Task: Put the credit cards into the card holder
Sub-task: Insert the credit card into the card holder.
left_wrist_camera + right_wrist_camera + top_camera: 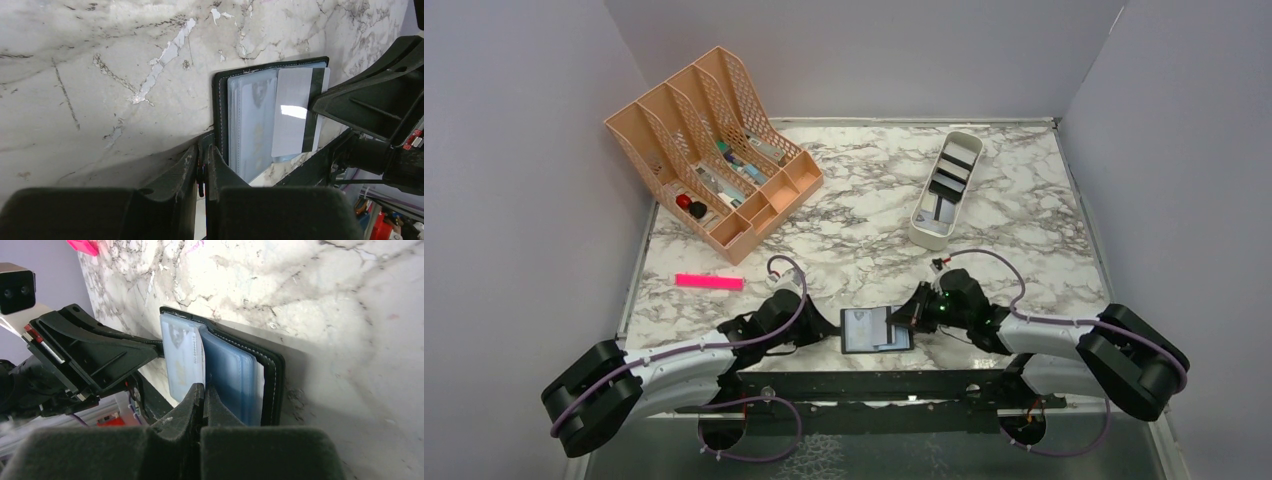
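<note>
The card holder (864, 332) is a black wallet with clear sleeves, lying open at the table's near edge. My left gripper (832, 332) is shut on its black cover edge (220, 110); in the left wrist view the jaws (204, 155) pinch that edge. A pale grey credit card (292, 112) with a dark stripe lies over the sleeves. My right gripper (900, 318) is shut on that card's edge, and in the right wrist view the closed fingertips (204, 389) meet on the card (182, 360) beside the blue-tinted sleeves (230, 375).
A white slotted tray (921, 222) with dark and pale cards stands at the back right. A peach desk organiser (724, 90) with small items stands at the back left. A pink marker (709, 282) lies behind the left arm. Walls close in both sides.
</note>
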Available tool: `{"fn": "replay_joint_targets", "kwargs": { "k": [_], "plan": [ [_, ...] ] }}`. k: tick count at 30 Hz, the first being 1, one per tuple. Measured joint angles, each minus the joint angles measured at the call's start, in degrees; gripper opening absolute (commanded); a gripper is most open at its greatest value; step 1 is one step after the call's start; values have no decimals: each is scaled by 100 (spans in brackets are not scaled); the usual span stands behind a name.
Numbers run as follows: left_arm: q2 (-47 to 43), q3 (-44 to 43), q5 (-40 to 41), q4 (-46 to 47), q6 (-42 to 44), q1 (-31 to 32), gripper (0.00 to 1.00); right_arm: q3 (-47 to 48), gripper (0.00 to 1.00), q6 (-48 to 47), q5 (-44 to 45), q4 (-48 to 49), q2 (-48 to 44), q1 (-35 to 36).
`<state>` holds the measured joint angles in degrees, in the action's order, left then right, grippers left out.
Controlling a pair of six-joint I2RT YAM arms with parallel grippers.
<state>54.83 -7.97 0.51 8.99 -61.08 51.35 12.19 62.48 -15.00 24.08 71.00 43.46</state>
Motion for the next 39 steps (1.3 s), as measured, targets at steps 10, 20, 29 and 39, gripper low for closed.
{"fn": "replay_joint_targets", "kwargs": {
  "k": [10,20,29,39],
  "plan": [
    [7,17,2,35,-50,55,11,-319,1,11,149,282,-264,0],
    [-7,-192,44,-203,48,92,42,-474,1,-20,175,590,-254,0],
    [-323,-1222,192,-1189,568,103,48,-474,1,-72,177,590,-254,0],
    [492,-1388,94,-1150,826,278,43,-417,1,-107,173,592,-146,0]
  ]
}}
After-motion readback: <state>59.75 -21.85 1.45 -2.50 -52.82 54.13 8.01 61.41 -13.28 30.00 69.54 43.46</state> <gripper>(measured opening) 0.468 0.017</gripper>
